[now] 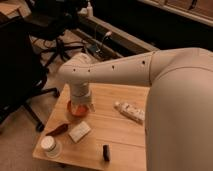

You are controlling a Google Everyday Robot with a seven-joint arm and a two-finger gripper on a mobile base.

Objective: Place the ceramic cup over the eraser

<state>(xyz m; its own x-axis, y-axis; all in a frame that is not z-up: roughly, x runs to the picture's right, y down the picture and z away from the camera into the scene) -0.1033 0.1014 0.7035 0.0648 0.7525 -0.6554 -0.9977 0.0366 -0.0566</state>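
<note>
Nearest you, the eraser (106,152) lies by the front edge of the wooden tabletop (122,134), well apart from the claw (80,107). At the front-left corner the ceramic cup (50,146) stands on its own, untouched, and it too is well short of the claw. Just behind it come the flat white block (79,131) and the red chilli-shaped thing (59,129), side by side. Farther back, the claw hangs above the orange bowl (71,111); you cannot tell how far open it is or whether it has hold of anything. To the right lies a white bottle on its side, and its markings can't be read. Beyond the tabletop you see black office chairs (52,30) on a pale floor and cables along the far wall.
</note>
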